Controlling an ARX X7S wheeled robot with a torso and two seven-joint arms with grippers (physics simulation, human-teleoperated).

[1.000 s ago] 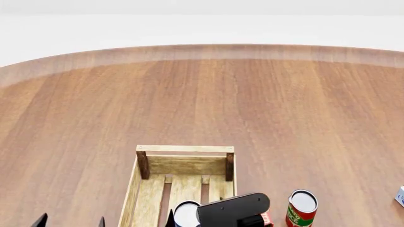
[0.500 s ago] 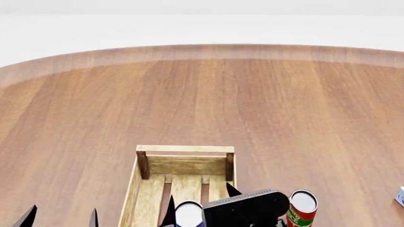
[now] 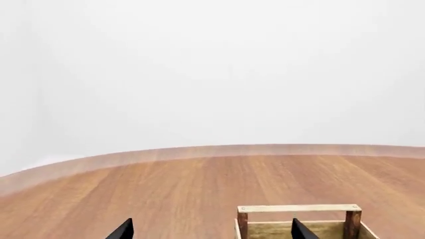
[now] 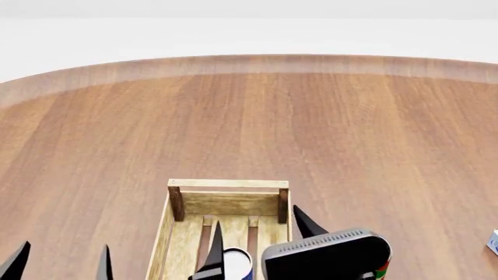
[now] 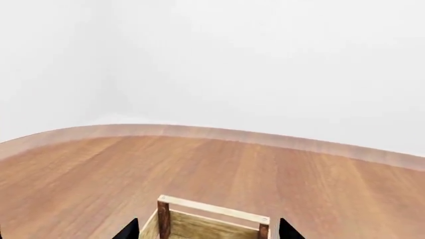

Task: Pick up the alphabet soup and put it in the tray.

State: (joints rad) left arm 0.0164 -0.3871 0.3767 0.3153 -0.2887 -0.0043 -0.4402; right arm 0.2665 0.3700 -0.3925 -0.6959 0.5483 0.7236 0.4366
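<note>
Alphabet soup (image 4: pixel 235 262) round can in slatted wooden tray (image 4: pixel 226 184) | right gripper (image 4: pixel 257 236) spread above it | left gripper (image 4: pixel 60 261) spread

Even, bright, diffuse light in all three views; no visible source, no glare or hotspots. Sim render: sharp throughout, no motion blur, no out-of-focus zones, no evident edge distortion. Table (image 4: pixel 249 128) shows soft tonal banding w/ a paler rim; backdrop is flat white-grey, slightly darker toward the corners in the wrist views. Shadows minimal: faint shading inside the tray (image 4: pixel 227 204) under its end rail, none cast on the tabletop. Black gripper fingertips read as flat silhouettes w/o surface detail.
</note>
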